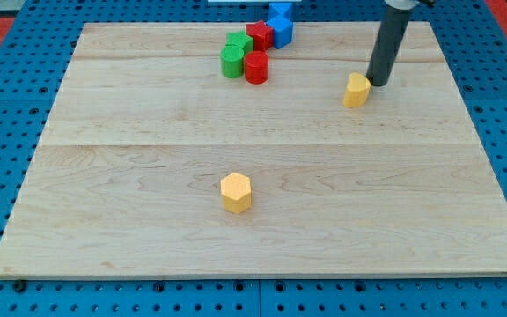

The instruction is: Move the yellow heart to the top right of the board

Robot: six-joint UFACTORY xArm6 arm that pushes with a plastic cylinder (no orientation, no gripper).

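The yellow heart lies on the wooden board in the upper right part, right of the centre line. My tip stands just to the right of the heart and slightly above it in the view, very close to or touching its right edge. The dark rod rises from there to the view's top.
A yellow hexagon sits near the board's middle, lower down. A cluster at the top centre holds two green blocks, a red cylinder, a red block and blue blocks. Blue pegboard surrounds the board.
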